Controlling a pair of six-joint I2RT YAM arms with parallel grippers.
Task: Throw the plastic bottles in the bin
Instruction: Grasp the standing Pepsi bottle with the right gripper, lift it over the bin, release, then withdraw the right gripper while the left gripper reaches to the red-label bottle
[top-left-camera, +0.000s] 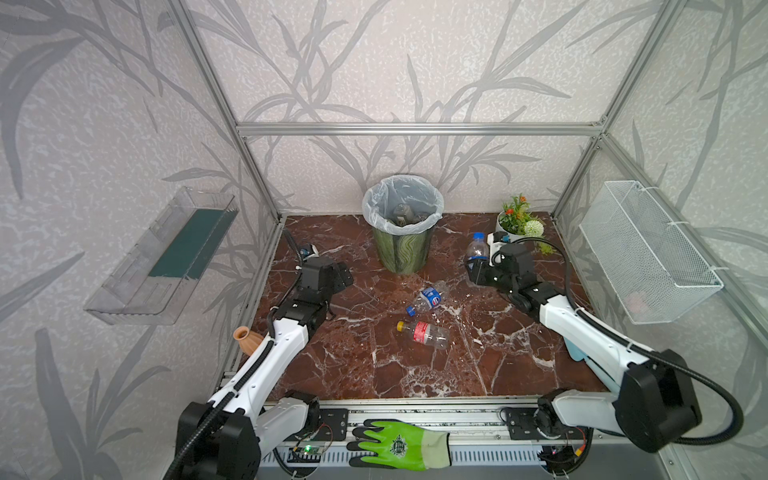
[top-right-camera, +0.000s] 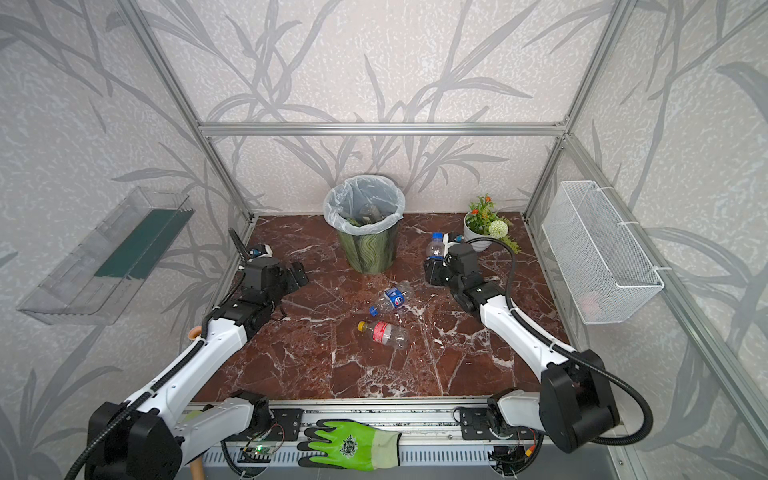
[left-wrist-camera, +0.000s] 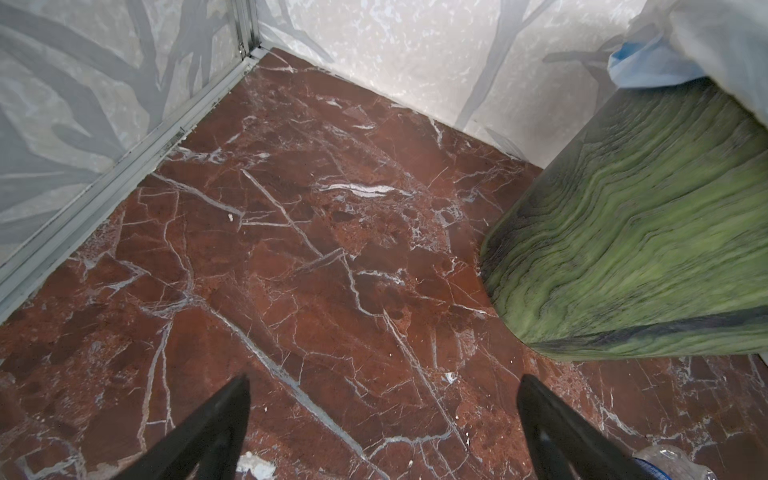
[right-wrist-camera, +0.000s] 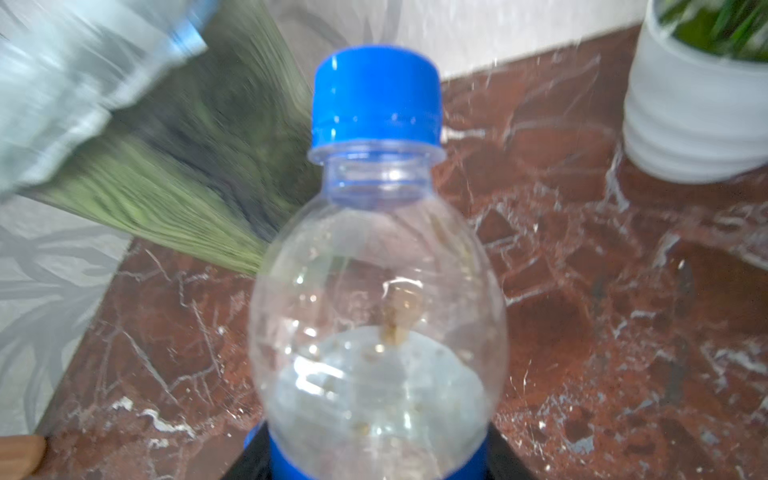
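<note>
While the bottle (right-wrist-camera: 378, 291) stands upright, right fingers (right-wrist-camera: 505, 461) flank it.

a robot test cell in a lab, dressed up like a home — bare aluminium frame (top-left-camera: 415, 129) holding leaf-print wallpaper panels (top-left-camera: 374, 62), a marble-look tabletop (top-left-camera: 353, 365), a potted plant (top-left-camera: 515, 220), with exposed wiring (top-left-camera: 309, 451) and a work glove (top-left-camera: 399, 444) along the front rail.
</note>
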